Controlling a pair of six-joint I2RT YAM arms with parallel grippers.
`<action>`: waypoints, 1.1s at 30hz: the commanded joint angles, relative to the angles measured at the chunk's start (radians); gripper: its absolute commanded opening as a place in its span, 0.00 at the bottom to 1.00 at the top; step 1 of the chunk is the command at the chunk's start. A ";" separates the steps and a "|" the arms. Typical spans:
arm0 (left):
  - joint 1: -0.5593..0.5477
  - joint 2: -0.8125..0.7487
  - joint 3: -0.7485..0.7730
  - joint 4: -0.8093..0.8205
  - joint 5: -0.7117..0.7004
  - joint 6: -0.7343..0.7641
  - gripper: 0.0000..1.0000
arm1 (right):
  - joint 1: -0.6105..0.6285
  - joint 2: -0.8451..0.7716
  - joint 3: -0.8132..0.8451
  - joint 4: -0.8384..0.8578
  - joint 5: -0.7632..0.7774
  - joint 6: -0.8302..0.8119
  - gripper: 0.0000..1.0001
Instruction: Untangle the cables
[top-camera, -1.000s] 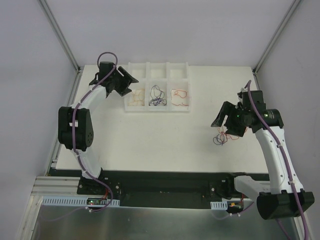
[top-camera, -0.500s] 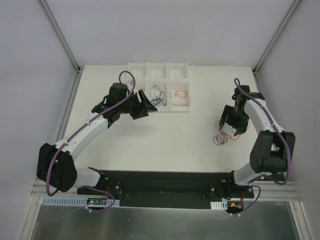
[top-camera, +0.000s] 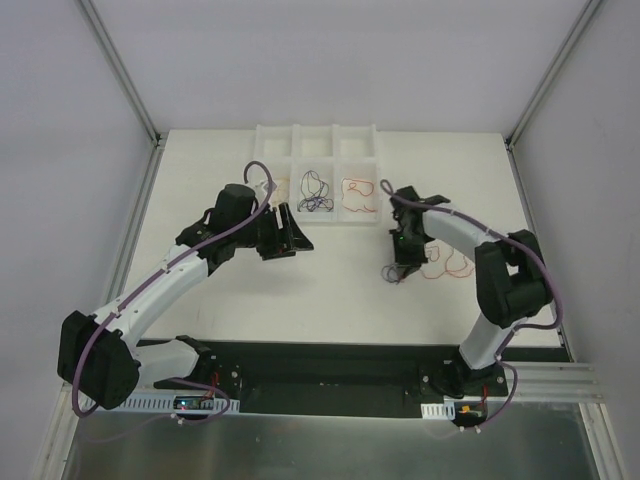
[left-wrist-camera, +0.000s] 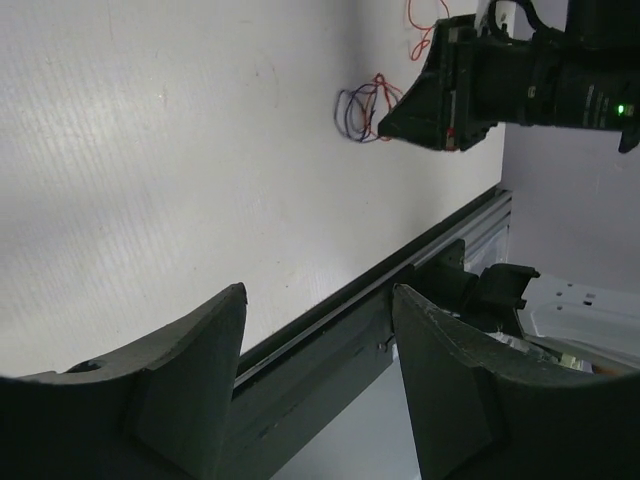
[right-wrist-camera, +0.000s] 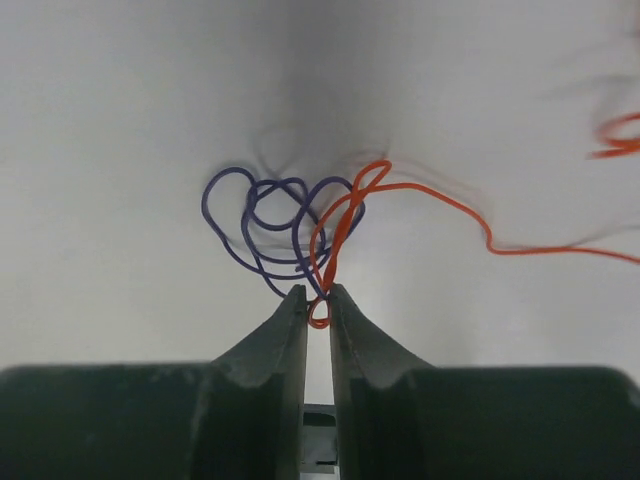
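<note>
The cables lie right of the table's centre as a small tangle (top-camera: 392, 274) of dark purple cable (right-wrist-camera: 262, 228) and red-orange cable (right-wrist-camera: 432, 205). My right gripper (right-wrist-camera: 318, 296) is shut on the cables: a small red loop and a purple strand are pinched between its tips. In the top view the right gripper (top-camera: 399, 266) sits low over the tangle, and the red strand (top-camera: 447, 268) trails off to the right. My left gripper (top-camera: 292, 236) hovers open and empty just below the tray. In the left wrist view the left gripper (left-wrist-camera: 318, 295) looks across at the tangle (left-wrist-camera: 360, 102).
A white compartment tray (top-camera: 258, 140) stands at the back. Its front row holds pale tan wires, mostly hidden by the left arm, dark blue wires (top-camera: 315, 192) and red wires (top-camera: 360, 188). The black base rail (top-camera: 320, 365) runs along the near edge.
The right gripper has come down and closed on the tangle, which has shifted a little left. The left arm has swung from beside the tray to below it.
</note>
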 joint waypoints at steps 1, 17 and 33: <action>0.004 -0.013 0.033 -0.069 -0.015 0.080 0.59 | 0.287 -0.004 0.050 0.022 -0.189 0.084 0.16; 0.001 0.109 0.023 -0.170 0.072 0.196 0.64 | 0.194 -0.266 -0.037 -0.030 -0.129 0.233 0.68; -0.317 0.662 0.408 -0.384 -0.093 0.489 0.73 | 0.146 -0.191 -0.257 0.099 -0.238 0.262 0.46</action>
